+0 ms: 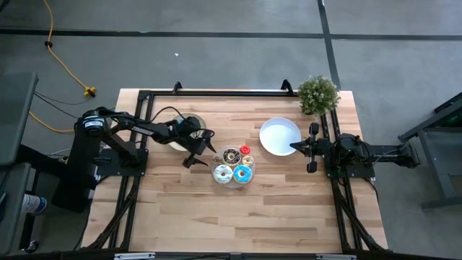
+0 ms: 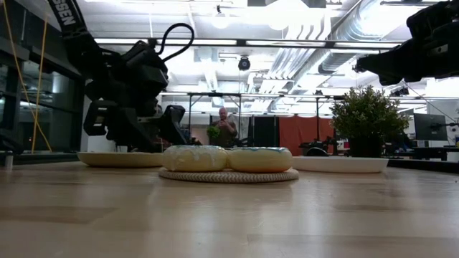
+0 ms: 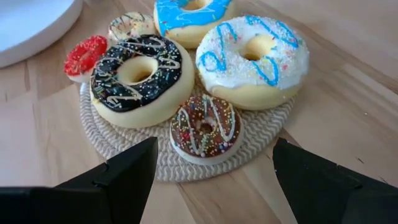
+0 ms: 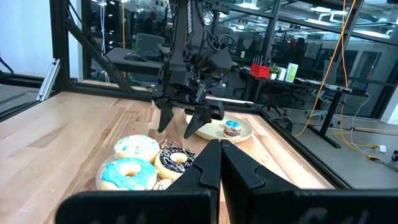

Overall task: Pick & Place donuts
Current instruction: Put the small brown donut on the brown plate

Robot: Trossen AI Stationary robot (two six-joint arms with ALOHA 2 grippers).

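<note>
Glossy sprinkled ring donuts (image 3: 205, 124), coiled woven mat (image 3: 261, 134), left hand (image 3: 211, 171) spread

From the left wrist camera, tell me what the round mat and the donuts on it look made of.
Round mat: coiled pale rope or cord, matte; its concentric ridges show.
Donuts, such as the chocolate-iced donut: toys, probably soft foam or rubbery plastic; smooth tan bodies, painted-looking icing and sprinkles. Exact material unclear.

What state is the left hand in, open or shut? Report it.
Open. In the left wrist view the left hand has its two dark fingers spread wide apart, empty, with the small brown sprinkled donut between and beyond them.
</note>
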